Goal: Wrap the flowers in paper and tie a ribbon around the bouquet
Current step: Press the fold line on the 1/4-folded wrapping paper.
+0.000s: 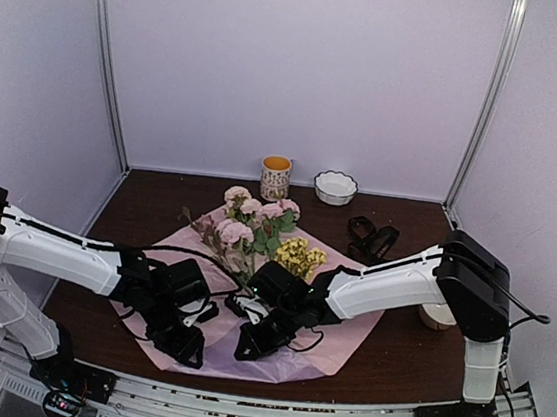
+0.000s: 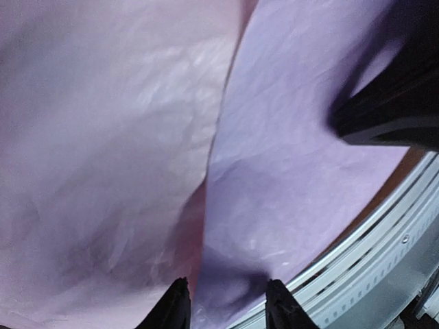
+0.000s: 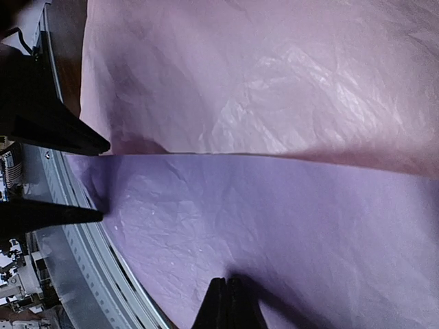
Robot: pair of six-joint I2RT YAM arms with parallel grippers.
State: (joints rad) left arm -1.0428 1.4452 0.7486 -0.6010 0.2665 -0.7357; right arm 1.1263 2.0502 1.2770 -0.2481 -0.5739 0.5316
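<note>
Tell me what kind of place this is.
Likely a robot lab test booth: plain walls on metal posts, a left arm and right arm bolted at the table edge, and staged props, flowers on paper.

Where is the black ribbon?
In the top view, the ribbon lies on the table toward the back right, just right of the flowers and near the white bowl.

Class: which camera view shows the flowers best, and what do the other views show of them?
The top external view: the flowers lie on the paper, pink and yellow heads plainly visible, stems partly hidden. Both wrist views show only paper up close, with no flowers in them.
</note>
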